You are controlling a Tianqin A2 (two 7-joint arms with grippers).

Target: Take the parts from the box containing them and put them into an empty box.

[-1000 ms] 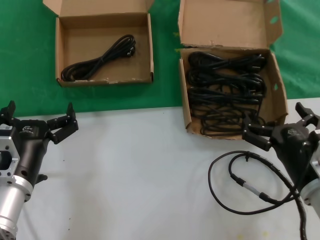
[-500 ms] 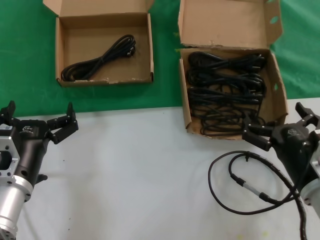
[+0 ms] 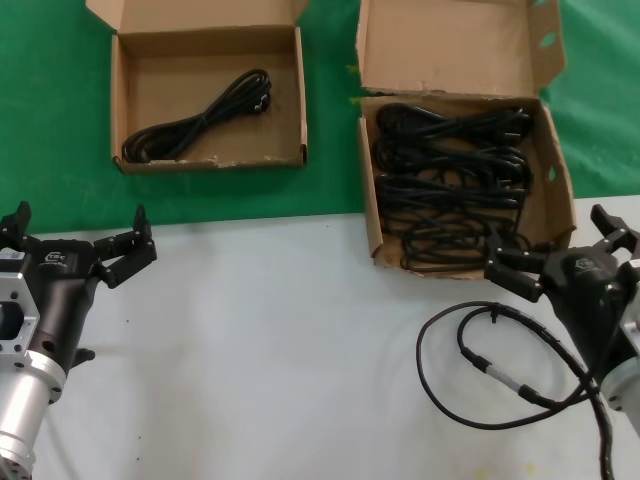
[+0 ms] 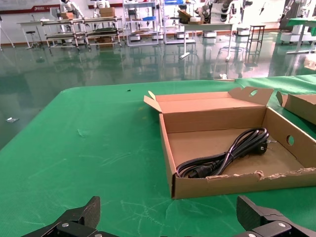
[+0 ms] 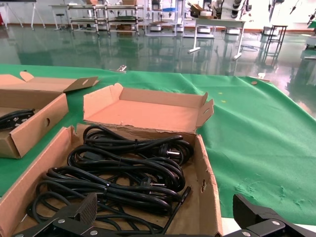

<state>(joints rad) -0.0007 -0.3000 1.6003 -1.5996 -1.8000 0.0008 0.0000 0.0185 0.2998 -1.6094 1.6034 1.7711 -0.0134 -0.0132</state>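
Observation:
The larger cardboard box (image 3: 368,215) at the back right holds several coiled black power cords (image 3: 450,180); they also show in the right wrist view (image 5: 123,168). The smaller box (image 3: 118,110) at the back left holds one coiled cord (image 3: 195,122), which the left wrist view also shows (image 4: 227,155). My left gripper (image 3: 80,228) is open and empty over the grey table, short of the smaller box (image 4: 237,182). My right gripper (image 3: 555,240) is open and empty at the near edge of the larger box (image 5: 210,197).
A thin black cable with a silver connector (image 3: 470,372) loops on the grey table (image 3: 280,350) beside my right arm. The smaller box sits on a green cloth (image 3: 60,170) beyond the table's grey part, the larger box partly on the cloth and partly on the grey. Their lid flaps stand open at the back.

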